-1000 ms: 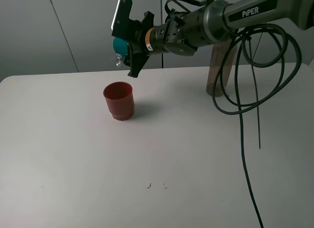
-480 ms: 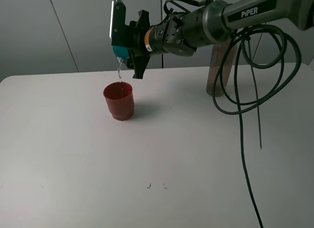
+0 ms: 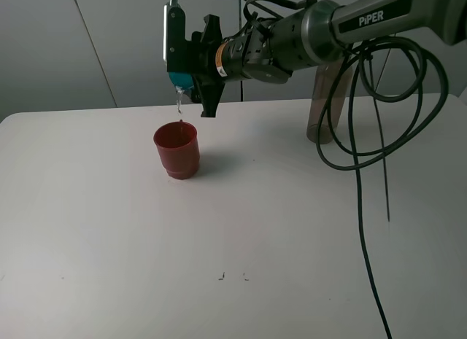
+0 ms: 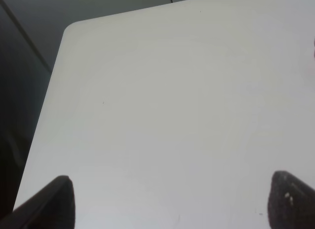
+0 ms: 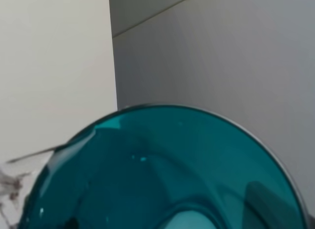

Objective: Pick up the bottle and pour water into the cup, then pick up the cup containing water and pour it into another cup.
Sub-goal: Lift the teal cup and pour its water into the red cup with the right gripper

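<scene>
Right gripper (image 3: 188, 68), clamped on the tipped cup (image 3: 177, 79) at twelve o'clock from another cup (image 3: 177, 151), pours; next likely needs steady tilt

High overview and near left-wrist view, both onto the table (image 3: 109, 230).

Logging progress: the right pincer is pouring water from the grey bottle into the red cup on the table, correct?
Not quite: the right pincer is pouring from the teal cup, not the bottle, into the red cup. The exterior high view shows it.
</scene>
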Controlling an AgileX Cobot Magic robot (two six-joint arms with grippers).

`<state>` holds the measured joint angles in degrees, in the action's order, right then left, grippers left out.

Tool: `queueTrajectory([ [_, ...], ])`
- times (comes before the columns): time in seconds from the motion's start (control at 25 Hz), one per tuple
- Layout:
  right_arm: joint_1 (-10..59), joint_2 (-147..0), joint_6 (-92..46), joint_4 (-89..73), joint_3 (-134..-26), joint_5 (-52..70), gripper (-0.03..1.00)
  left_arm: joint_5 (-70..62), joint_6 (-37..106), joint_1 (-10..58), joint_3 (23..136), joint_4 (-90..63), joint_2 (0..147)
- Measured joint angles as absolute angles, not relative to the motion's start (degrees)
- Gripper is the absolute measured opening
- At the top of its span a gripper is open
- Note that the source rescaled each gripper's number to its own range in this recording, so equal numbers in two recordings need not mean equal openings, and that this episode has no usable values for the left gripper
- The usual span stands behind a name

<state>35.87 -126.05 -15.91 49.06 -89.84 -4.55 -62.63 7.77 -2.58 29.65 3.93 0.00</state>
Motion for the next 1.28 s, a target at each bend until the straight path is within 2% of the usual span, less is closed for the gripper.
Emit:
queueTrajectory([
  [1.28,35.9,-126.1,-29.2,49.1,-90.0,-4.5,0.09,-62.6,7.8,-2.6,29.7,3.9,0.0],
])
